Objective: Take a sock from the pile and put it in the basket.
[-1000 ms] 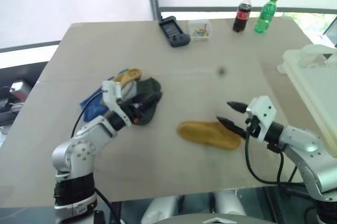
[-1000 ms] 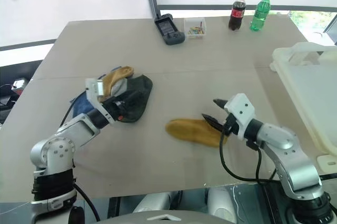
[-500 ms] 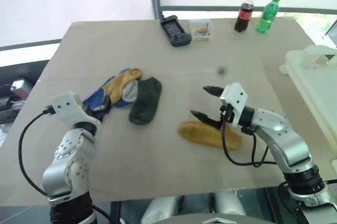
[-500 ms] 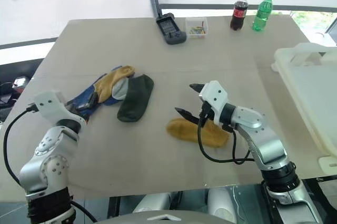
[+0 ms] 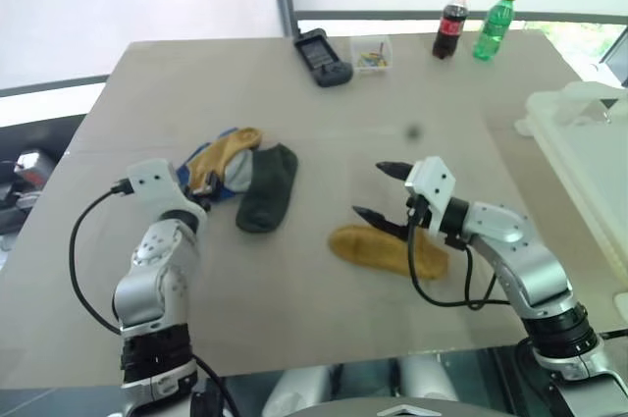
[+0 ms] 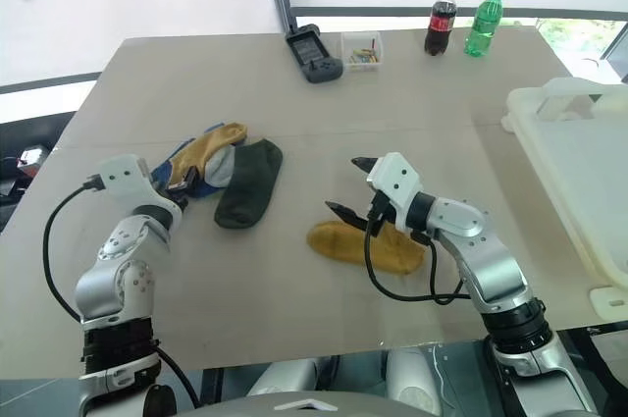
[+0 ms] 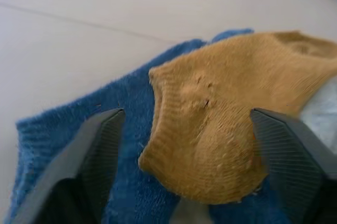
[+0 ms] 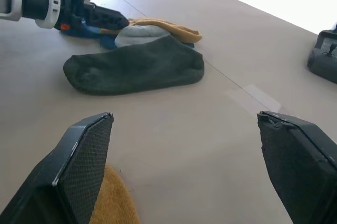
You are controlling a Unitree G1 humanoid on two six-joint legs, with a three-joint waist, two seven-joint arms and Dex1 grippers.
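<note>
With both claws apart, the left claw straddling the pile's nine-o'clock edge should pinch just the mustard sock, leaving the blue one beneath.

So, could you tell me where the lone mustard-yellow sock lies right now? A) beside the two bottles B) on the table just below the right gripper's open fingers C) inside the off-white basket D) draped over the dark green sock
B: the mustard-yellow sock lies flat on the table, apart from the pile, right under the right gripper, whose fingers stand spread and hold nothing.
</note>
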